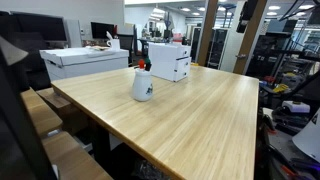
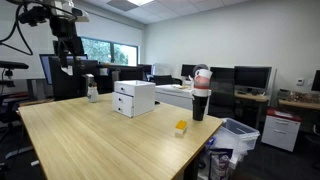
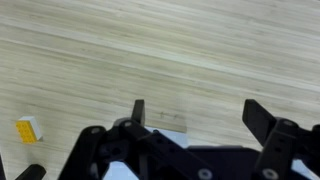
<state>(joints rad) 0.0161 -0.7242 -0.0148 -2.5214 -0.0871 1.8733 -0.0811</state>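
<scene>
A pale wooden worktop [image 2: 100, 145] fills an office. Near its front edge in an exterior view lies a small yellow block [image 2: 181, 127], beside a dark cup stack [image 2: 200, 100]. Farther back stand a white drawer box [image 2: 134, 98] and a white jug [image 2: 92, 88]. Beyond, the arm [image 2: 60, 20] hangs high, its jaws apart and empty, well apart from the block.

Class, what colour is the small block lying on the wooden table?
Yellow. The block shows best in the wrist view, lying on the table.
</scene>
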